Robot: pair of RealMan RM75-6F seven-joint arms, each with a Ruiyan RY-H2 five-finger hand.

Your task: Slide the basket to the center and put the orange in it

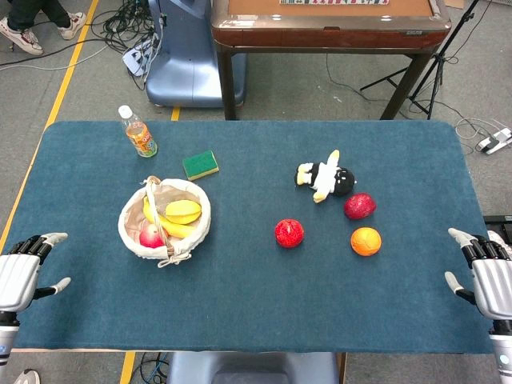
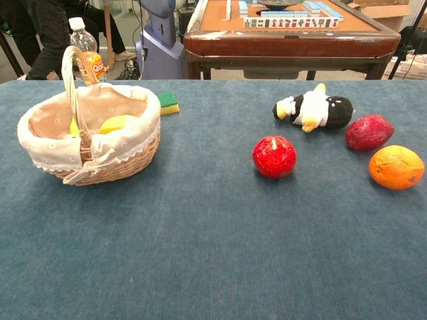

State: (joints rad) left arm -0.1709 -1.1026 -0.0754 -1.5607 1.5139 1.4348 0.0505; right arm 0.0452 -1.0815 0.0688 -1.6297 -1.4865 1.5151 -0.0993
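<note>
A wicker basket (image 1: 128,228) (image 2: 127,157) with a white cloth lining and an upright handle stands on the left part of the blue table; yellow fruit and a red fruit lie inside. The orange (image 1: 366,241) (image 2: 396,167) rests on the right part of the table, apart from the basket. My left hand (image 1: 20,272) hovers at the table's left front edge, fingers spread and holding nothing. My right hand (image 1: 488,272) hovers at the right front edge, fingers apart and empty. Neither hand shows in the chest view.
A red pomegranate-like fruit (image 1: 290,233) (image 2: 274,157), a dark red fruit (image 1: 360,206) (image 2: 369,132) and a penguin plush (image 1: 326,179) (image 2: 313,110) lie near the orange. A green sponge (image 1: 200,165) and a drink bottle (image 1: 140,133) sit behind the basket.
</note>
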